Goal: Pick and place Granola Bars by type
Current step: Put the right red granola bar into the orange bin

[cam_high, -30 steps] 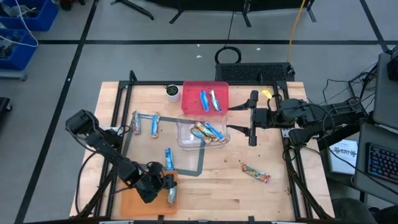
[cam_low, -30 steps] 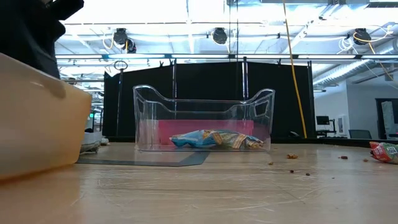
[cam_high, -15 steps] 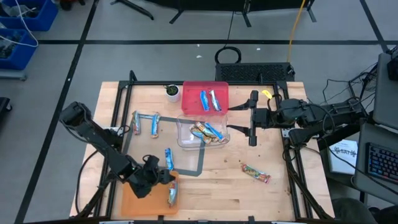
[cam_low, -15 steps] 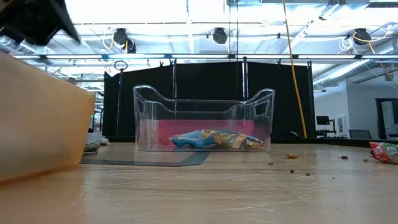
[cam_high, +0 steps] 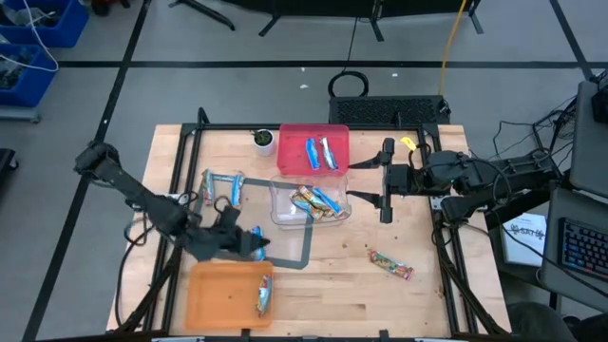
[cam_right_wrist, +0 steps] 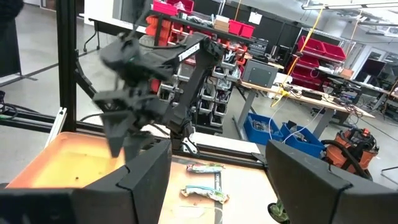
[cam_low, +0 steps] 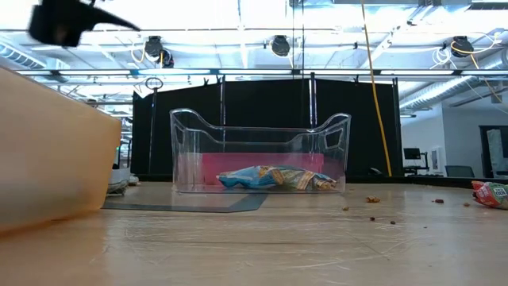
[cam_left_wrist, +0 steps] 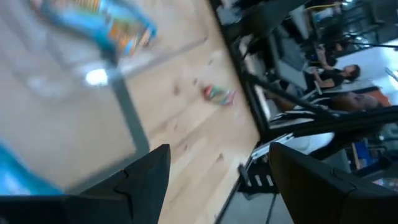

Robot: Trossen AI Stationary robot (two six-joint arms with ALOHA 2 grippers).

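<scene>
The left gripper (cam_high: 255, 249) hangs with fingers spread and empty; a blue granola bar (cam_high: 256, 236) lies just beside its tips on the wooden table (cam_high: 342, 275), and another blue bar (cam_high: 262, 296) rests in front of them in the orange tray (cam_high: 214, 296). The right gripper (cam_high: 353, 180), fingers wide and empty, waits beside the clear bin (cam_high: 310, 204) of mixed bars. A workshop lies beyond.

Right gripper (cam_right_wrist: 214, 180): its two dark fingers (cam_right_wrist: 140, 186) stood apart, nothing between them. Beyond them, the left arm's gripper (cam_right_wrist: 127, 102) hung blurred above the orange tray (cam_right_wrist: 62, 168). Two granola bars (cam_right_wrist: 202, 180) lay side by side on the table past the tray. Far behind stood shelving with red bins (cam_right_wrist: 239, 28) and a workbench (cam_right_wrist: 292, 93).
</scene>
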